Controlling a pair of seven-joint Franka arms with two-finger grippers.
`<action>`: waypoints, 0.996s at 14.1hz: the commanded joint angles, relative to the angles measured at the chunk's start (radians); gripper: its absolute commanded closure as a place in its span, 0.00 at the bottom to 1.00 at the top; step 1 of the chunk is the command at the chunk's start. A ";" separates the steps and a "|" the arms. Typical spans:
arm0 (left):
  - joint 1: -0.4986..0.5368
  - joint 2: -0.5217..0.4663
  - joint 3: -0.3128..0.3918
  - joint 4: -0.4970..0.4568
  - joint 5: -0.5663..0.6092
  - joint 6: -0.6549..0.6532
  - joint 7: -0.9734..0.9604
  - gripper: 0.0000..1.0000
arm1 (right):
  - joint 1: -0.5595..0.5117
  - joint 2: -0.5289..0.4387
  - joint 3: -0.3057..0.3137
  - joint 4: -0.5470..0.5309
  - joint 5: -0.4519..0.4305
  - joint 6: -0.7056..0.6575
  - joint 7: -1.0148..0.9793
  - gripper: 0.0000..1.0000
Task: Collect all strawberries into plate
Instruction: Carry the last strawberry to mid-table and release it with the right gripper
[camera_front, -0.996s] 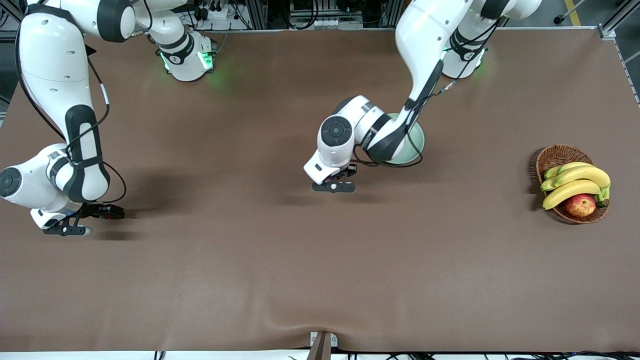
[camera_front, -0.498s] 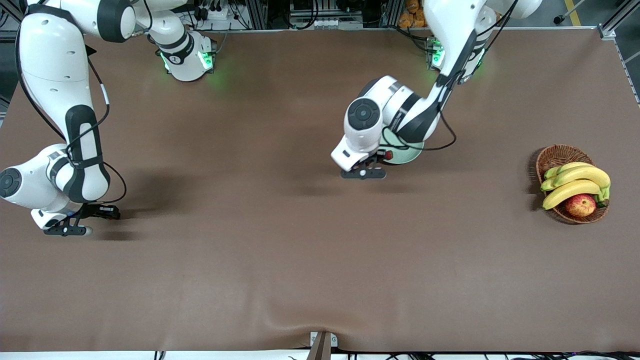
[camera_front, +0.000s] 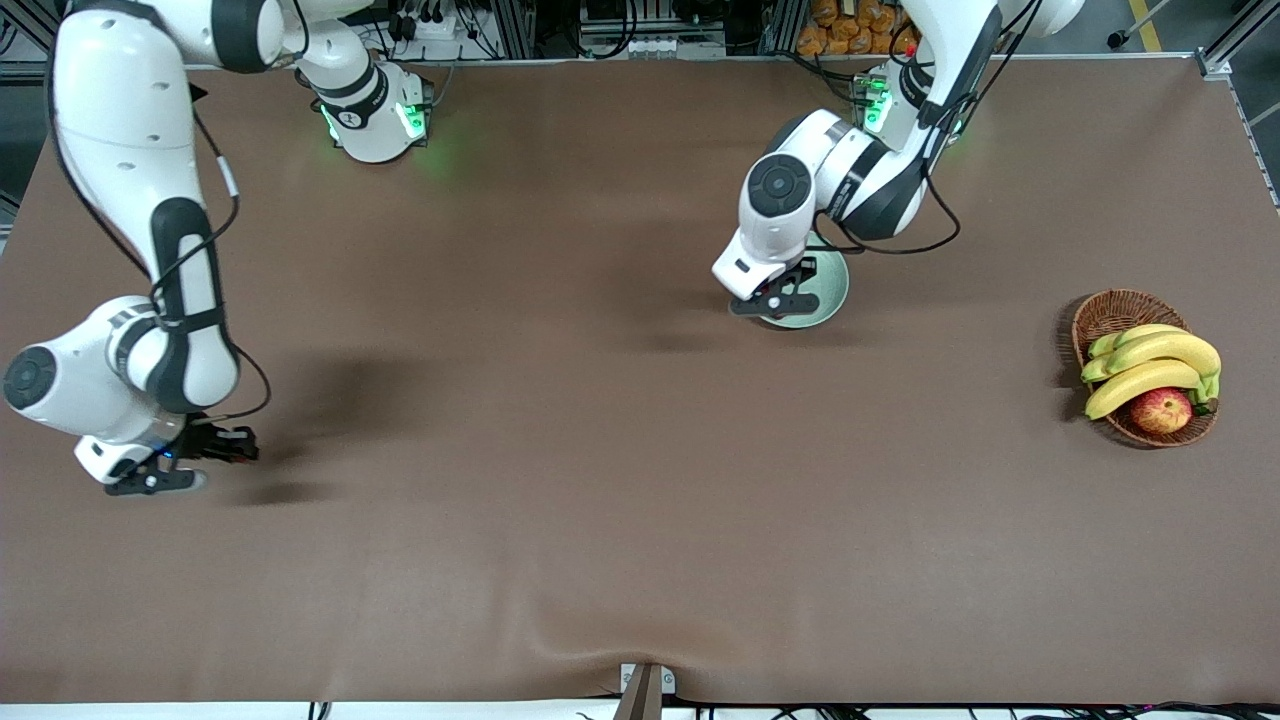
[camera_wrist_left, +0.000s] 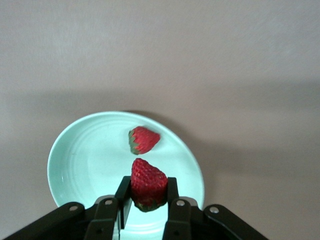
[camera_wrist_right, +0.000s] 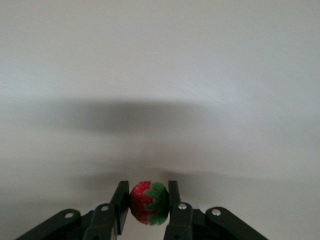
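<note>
Right gripper, black two-finger type, low over the bare brown table at the right arm's end: jaws pinched on a small red strawberry with green leafy cap, gripped across its sides, presumably so it can be carried to the plate.

Brown wicker basket, toward the left arm's end: holds yellow bananas and a red-yellow apple. Not part of the task.

Left gripper, same type, over the round pale mint-green plate near mid-table: jaws closed narrowly on a second red strawberry, held above the plate's surface, apparently positioned for release.

Third red strawberry: lying on its side inside the plate, apart from the held one.

Judgement: one berry delivered, one about to be dropped, one just picked and well apart from the plate.
</note>
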 joint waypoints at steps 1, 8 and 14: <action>0.031 -0.084 -0.003 -0.187 0.063 0.141 -0.004 0.86 | 0.106 -0.023 -0.003 0.040 0.044 -0.015 0.008 1.00; 0.090 -0.102 -0.012 -0.228 0.069 0.143 -0.009 0.00 | 0.345 -0.008 0.043 0.150 0.062 -0.085 0.403 1.00; 0.090 -0.102 -0.012 -0.150 0.069 0.100 -0.009 0.00 | 0.447 0.024 0.158 0.196 0.061 -0.053 0.724 1.00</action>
